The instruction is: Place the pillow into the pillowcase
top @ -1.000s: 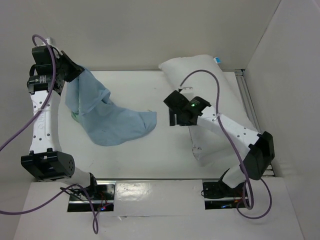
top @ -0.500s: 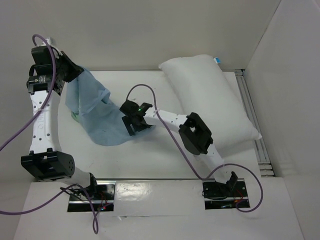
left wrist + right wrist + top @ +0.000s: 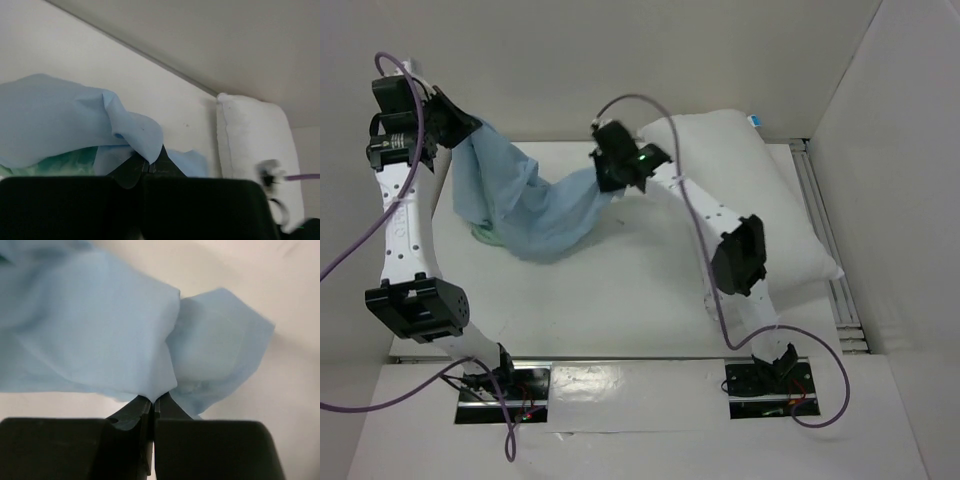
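The pale blue pillowcase [image 3: 525, 205] hangs slack between both grippers above the table, its sagging middle low at the left. My left gripper [image 3: 468, 128] is shut on its upper left corner; in the left wrist view the cloth [image 3: 75, 125] drapes from the closed tips [image 3: 148, 167], with a green patch underneath. My right gripper [image 3: 603, 178] is shut on the opposite edge, and the right wrist view shows blue fabric [image 3: 100, 335] pinched between the tips [image 3: 153, 401]. The white pillow [image 3: 740, 190] lies along the back right of the table, partly behind my right arm.
White walls close in the table at the back and the right. A metal rail [image 3: 825, 240] runs along the right edge beside the pillow. Both arm bases [image 3: 500, 385] sit at the near edge with purple cables looping above.
My right arm swung from the pillow across to the pillowcase's right edge, closed on it and drew it back. The left arm rose slightly with its corner.
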`<state>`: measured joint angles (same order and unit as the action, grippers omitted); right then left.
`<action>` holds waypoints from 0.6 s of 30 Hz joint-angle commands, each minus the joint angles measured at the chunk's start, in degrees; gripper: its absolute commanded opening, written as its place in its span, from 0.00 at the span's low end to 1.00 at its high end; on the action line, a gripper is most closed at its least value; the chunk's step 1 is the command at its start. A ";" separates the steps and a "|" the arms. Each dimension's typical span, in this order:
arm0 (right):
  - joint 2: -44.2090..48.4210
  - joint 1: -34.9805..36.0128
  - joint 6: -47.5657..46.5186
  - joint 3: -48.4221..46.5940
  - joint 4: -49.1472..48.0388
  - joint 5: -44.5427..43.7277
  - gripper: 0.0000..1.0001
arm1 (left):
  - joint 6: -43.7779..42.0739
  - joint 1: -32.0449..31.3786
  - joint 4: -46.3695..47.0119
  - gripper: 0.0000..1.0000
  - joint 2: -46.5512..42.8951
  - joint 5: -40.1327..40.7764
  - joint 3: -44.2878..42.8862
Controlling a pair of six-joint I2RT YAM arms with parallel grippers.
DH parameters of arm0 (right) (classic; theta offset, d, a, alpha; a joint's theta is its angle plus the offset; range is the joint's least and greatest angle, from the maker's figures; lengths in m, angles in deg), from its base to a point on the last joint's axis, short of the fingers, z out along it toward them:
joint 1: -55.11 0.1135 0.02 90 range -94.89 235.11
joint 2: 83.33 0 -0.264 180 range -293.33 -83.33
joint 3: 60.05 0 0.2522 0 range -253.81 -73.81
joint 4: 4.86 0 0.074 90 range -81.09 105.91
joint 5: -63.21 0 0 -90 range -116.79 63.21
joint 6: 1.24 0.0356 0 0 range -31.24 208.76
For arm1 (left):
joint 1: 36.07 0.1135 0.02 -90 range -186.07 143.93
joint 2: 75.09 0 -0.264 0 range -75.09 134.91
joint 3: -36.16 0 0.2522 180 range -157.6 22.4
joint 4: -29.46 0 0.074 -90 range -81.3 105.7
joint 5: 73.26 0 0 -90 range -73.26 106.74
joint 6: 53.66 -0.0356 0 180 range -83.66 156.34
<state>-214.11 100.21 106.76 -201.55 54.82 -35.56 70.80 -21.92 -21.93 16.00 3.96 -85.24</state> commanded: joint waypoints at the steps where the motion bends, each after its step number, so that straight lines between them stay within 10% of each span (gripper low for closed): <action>1: 16.66 -7.12 -5.78 -8.58 0.06 4.62 0.00 | 0.35 3.06 5.89 0.00 0.05 -5.93 -6.88; 8: 33.98 -10.56 -6.31 10.12 0.57 8.42 0.00 | 3.25 6.23 8.89 0.00 -4.15 -9.29 -8.13; 13: 44.28 -8.80 -2.37 28.47 4.88 5.71 0.00 | -0.26 6.24 8.89 0.00 -16.36 -5.00 11.54; 14: 46.56 -8.80 -1.83 30.34 6.02 3.96 0.00 | 1.12 6.24 7.41 0.09 -19.60 -3.06 14.79; 16: 47.20 -11.33 -1.31 34.81 9.79 3.33 0.05 | 3.41 6.24 5.63 0.63 -21.73 -0.77 26.20; 18: 44.85 -12.93 -1.83 35.55 12.87 2.11 0.46 | 3.95 6.24 7.04 0.87 -21.74 -1.64 31.76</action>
<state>-166.85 89.90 104.56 -168.07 60.04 -30.71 73.27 -15.95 -15.13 -6.93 0.31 -59.73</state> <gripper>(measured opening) 0.339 0.822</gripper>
